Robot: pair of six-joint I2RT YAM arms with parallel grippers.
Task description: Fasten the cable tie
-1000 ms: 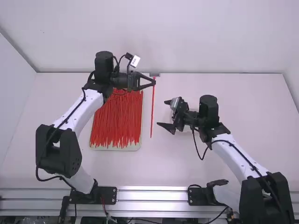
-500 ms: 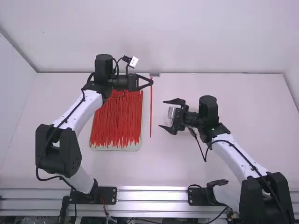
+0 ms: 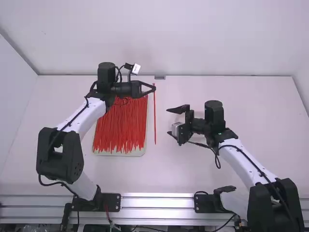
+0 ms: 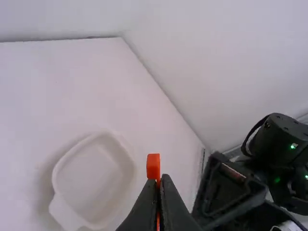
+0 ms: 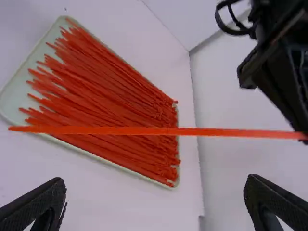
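Left gripper point(image 3: 153, 87) is near the back of the white tabletop point(image 3: 251, 101), past the far end of the tray. Its jaws are pressed together on a single red plastic cable tie point(image 3: 154, 116), pinched just below the square head. In the left wrist view the head of the cable tie point(image 4: 153, 166) pokes out beyond the closed tips of the left gripper point(image 4: 158, 180).

In the high view the strap runs straight toward the camera from the jaws, along the right edge of the tray. Cannot tell if the tail tip touches the tabletop.

Right gripper point(image 3: 172, 123) is to the right of the strap, near it but not touching, facing it with the jaws spread wide. In the right wrist view the cable tie point(image 5: 159, 130) crosses the picture between the right gripper point(image 5: 154, 202) and the tray, clear of both fingers.

A pale flat rectangular tray point(image 3: 118, 152) sits left of the strap, covered by a loose pile of red cable ties point(image 3: 120, 123). The right wrist view shows the tray point(image 5: 14, 103) and pile point(image 5: 106, 86) behind the held strap.

The left wrist view shows a translucent white rounded-square plastic container point(image 4: 94, 183) on the tabletop past the head, with the right arm's black joint point(image 4: 279, 139) beside it.

A small grey fitting point(image 3: 159, 77) sits at the back edge of the tabletop.
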